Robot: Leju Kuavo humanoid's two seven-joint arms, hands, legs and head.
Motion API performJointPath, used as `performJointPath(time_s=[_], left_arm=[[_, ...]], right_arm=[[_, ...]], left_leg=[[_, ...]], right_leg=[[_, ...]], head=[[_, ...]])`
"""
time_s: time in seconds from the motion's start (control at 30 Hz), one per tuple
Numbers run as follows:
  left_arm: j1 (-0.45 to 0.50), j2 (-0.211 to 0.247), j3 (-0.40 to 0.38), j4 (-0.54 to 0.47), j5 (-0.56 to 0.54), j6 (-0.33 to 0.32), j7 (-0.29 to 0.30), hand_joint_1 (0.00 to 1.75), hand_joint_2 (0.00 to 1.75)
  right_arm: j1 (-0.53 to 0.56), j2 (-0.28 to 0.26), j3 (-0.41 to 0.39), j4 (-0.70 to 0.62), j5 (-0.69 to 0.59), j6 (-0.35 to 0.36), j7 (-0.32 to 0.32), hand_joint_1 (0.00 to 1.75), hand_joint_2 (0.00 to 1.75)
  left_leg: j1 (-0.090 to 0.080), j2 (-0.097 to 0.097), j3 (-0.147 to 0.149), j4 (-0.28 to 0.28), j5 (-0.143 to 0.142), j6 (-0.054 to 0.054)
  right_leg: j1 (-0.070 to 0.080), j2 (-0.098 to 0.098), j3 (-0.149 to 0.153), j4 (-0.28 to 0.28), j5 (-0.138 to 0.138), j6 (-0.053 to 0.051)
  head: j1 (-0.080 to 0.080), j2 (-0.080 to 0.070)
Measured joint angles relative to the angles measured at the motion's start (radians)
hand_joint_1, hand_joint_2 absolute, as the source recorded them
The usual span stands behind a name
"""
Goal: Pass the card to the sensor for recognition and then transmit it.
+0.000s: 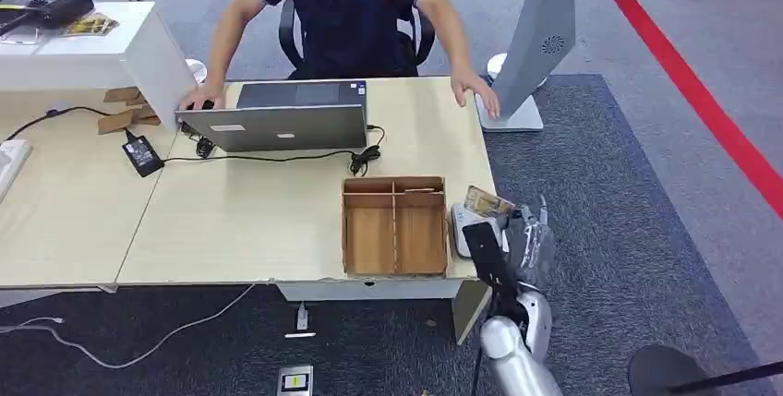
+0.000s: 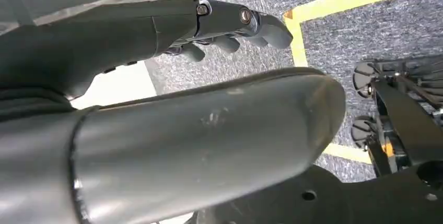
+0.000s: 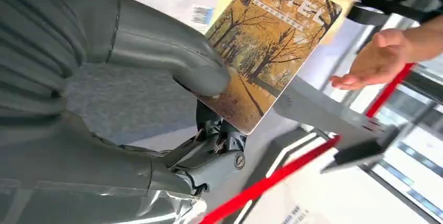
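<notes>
**Right hand holds the hotel card beside the surface's right end**

Your right hand [image 3: 172, 78] pinches the printed hotel card with an autumn-tree picture [image 3: 266, 46] between its thick grey thumb and the darker fingers [image 3: 222, 135] behind it. In the head view the card [image 1: 487, 202] sits at the right end of the pale wooden surface [image 1: 240, 221], just above a small white device [image 1: 464, 228] lying on that corner, with the right hand [image 1: 526, 239] just off the edge over the dark carpet.

Beside the device stands an open brown wooden tray with dividers [image 1: 395, 225]. Its two long front compartments look bare; you cannot tell what lies in the narrow back sections.

Further back, a grey laptop [image 1: 286, 117] faces a seated person in a dark blue shirt [image 1: 346, 8], whose hand [image 1: 475, 90] is held out in the air near the surface's far right corner.

Your left hand [image 2: 209, 31] hangs over grey carpet, its fingers [image 2: 251, 23] partly curled and holding nothing.
</notes>
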Motion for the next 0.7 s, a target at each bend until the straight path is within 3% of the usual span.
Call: performJointPath(time_s=[0.3, 0.7], left_arm=[[-0.002, 0.003, -0.009, 0.000, -0.021, -0.012, -0.004, 0.00, 0.00], [-0.004, 0.005, -0.030, 0.000, -0.037, -0.017, -0.005, 0.00, 0.00]], right_arm=[[-0.051, 0.001, 0.071, -0.082, 0.024, 0.001, 0.013, 1.75, 1.75], [-0.112, 0.006, 0.152, -0.095, 0.037, 0.001, 0.027, 1.75, 1.75]], left_leg=[[0.000, 0.000, 0.000, 0.000, 0.000, 0.000], [0.000, 0.000, 0.000, 0.000, 0.000, 0.000]], right_leg=[[0.000, 0.000, 0.000, 0.000, 0.000, 0.000], [0.000, 0.000, 0.000, 0.000, 0.000, 0.000]], head=[[0.000, 0.000], [0.000, 0.000]])
